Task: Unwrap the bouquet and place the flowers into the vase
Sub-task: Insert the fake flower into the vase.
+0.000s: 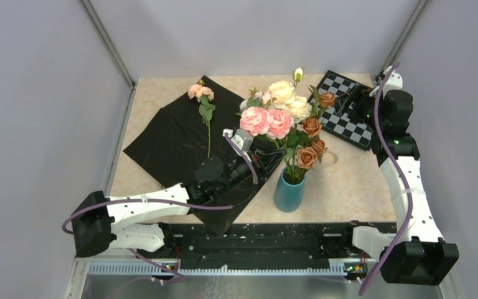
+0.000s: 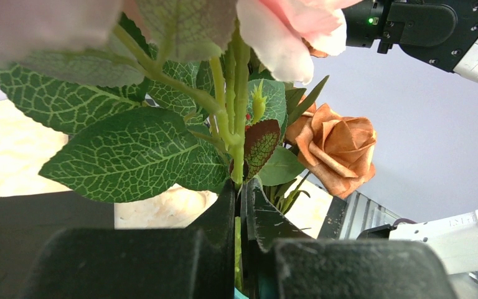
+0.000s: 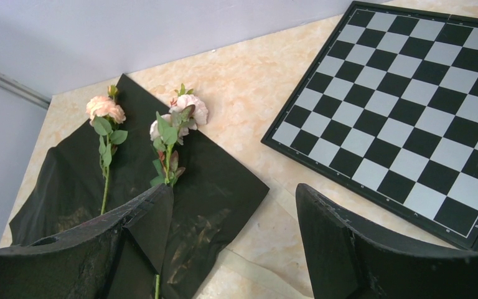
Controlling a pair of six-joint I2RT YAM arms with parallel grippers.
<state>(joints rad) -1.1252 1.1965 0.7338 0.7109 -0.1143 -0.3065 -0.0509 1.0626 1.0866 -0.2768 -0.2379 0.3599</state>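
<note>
Right of centre on the table [image 1: 348,180], the vase [image 1: 289,193] stands upright with most of the flowers [image 1: 286,115] already in it. Their pink, cream and orange heads spread well above its rim. My left gripper [image 2: 241,190] is pinched fully together on one green stem [image 2: 239,156] of that bunch, just below the leaves, with an orange rose [image 2: 336,148] close beside it. My right gripper [image 3: 233,196] hangs at the far right near the checkerboard [image 3: 411,106], its jaws spread wide with nothing between them. Through my right wrist camera I see the black paper [image 3: 218,187] lying flat and unwrapped. One pink rose [image 3: 104,109] lies near its far corner, and a second rose [image 3: 187,112] lies apart from it nearer the paper's edge.
</note>
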